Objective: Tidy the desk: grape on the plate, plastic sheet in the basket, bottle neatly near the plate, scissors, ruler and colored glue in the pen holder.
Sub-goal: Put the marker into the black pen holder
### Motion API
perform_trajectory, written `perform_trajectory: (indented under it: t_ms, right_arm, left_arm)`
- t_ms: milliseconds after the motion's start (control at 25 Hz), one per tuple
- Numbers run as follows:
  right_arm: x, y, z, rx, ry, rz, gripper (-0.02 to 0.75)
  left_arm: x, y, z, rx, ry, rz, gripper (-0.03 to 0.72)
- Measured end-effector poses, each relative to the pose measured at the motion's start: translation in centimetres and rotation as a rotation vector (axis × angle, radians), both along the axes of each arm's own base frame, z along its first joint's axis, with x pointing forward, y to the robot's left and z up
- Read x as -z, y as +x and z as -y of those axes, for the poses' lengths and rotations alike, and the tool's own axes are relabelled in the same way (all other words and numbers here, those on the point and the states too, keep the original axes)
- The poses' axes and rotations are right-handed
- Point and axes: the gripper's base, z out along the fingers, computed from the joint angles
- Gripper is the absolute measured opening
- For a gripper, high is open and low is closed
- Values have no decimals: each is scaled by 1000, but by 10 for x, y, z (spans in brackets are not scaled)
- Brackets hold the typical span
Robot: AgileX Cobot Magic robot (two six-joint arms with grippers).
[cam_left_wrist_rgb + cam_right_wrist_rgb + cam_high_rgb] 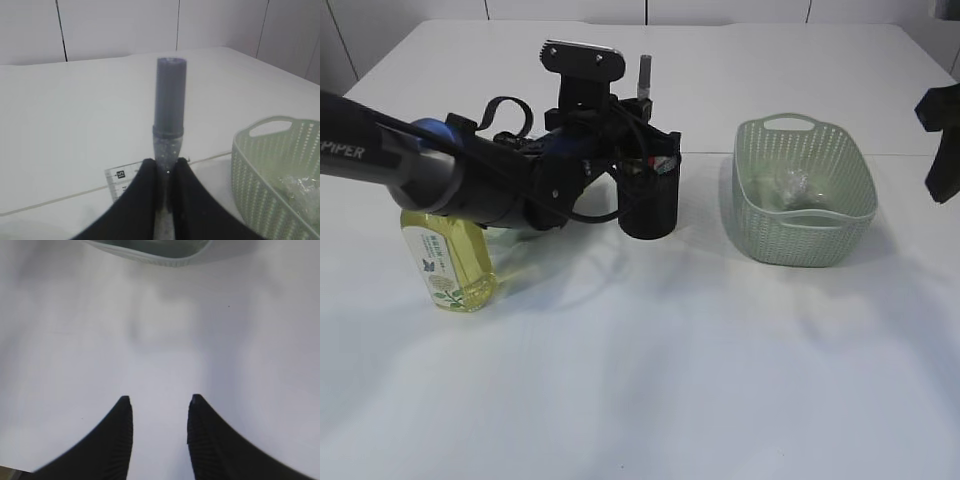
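Exterior view: "PIPER" on left arm (380, 155); left wrist view: ruler (122, 181) numeral "15".

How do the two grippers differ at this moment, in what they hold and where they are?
The left gripper is shut on the glue stick, held upright; the right gripper is open and empty. The left gripper is at the black pen holder, left of the green basket; the right gripper hangs over bare table beside that basket. Both have dark fingers.
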Motion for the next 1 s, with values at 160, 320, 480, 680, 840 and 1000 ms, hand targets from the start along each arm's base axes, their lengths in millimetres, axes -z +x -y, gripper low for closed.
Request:
perform_trajectory:
  t_ms: [160,320,480,680,840,1000]
  right_arm:
    - [0,0,0,0,-2,0,305]
    - [0,0,0,0,-2,0,305]
    - [0,0,0,0,-2,0,305]
    - [0,0,0,0,-2,0,305]
    - [0,0,0,0,-4,0,305]
    - [0,0,0,0,-4,0,305]
  left_arm:
    - [2,0,0,2,5,-10,48]
    - [2,0,0,2,5,-11,51]
    - [2,0,0,2,3,-13,82]
    - [3,0,0,3,2,-17,172]
    - [3,0,0,3,1,-18,274]
    - [3,0,0,3,1,-18,326]
